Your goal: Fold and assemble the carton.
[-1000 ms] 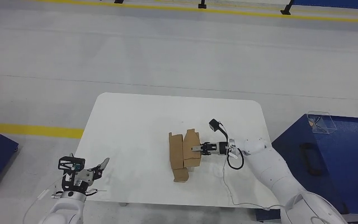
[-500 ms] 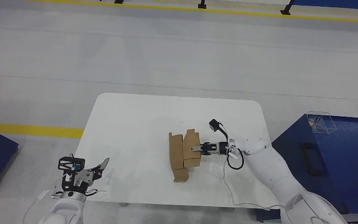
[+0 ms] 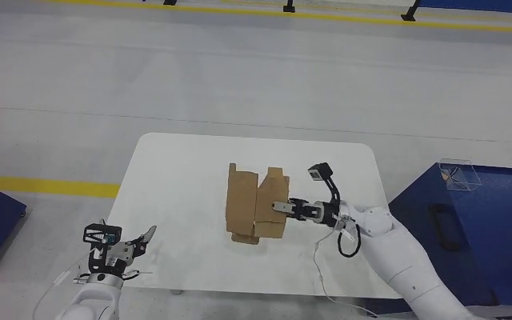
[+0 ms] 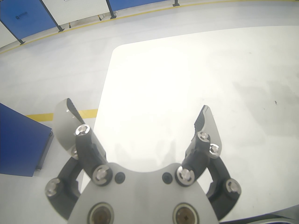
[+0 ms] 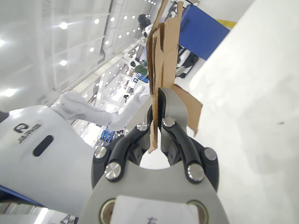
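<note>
Since the earlier frames, the carton had been moved farther from the table's near edge and turned, so that a broader brown face was presented from above. The right arm had been displaced with it. The left arm was unchanged.

Top view: the flattened carton was recorded over the middle of the white table. One side edge was pinched by the right gripper. Whether the carton touched the table could not be determined. The left gripper was noted at the near left corner, well apart from the carton.

Left wrist view: the left gripper was seen spread wide with nothing between its fingers, above bare table.

Right wrist view: the right gripper was seen clamped on the carton, viewed edge-on. One finger was largely hidden behind the cardboard, and the layers and flaps were hard to separate.
</note>
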`<state>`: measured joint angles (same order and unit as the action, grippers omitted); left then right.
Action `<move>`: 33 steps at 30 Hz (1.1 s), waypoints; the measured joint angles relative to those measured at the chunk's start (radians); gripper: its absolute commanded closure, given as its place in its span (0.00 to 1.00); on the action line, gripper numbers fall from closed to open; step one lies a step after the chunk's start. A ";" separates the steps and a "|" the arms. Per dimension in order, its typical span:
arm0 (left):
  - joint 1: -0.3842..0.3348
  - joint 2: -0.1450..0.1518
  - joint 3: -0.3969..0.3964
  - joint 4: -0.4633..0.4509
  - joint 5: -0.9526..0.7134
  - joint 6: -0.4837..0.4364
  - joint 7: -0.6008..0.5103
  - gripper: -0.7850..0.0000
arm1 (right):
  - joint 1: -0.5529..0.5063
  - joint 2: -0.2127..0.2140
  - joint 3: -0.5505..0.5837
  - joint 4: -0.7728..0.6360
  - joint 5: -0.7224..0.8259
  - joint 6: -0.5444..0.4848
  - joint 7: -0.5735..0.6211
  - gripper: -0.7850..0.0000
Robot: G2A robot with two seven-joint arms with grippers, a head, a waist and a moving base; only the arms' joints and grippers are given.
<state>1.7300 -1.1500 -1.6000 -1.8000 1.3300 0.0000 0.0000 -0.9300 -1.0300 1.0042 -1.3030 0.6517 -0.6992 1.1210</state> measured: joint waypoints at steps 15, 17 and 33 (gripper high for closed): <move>0.000 0.000 0.000 0.000 0.000 0.000 0.000 0.00 | -0.353 0.090 0.397 -0.540 0.064 0.071 0.071 1.00; 0.000 0.000 0.000 0.000 0.000 0.000 0.000 0.00 | -0.352 0.090 0.397 -0.539 0.065 0.071 0.071 1.00; 0.000 0.000 0.000 0.000 0.000 0.000 0.000 0.00 | -0.352 0.090 0.397 -0.539 0.065 0.071 0.071 1.00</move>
<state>1.7300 -1.1500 -1.6000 -1.8000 1.3300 0.0000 0.0000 -1.2822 -0.9398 1.4009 -1.8423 0.7165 -0.6279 1.1921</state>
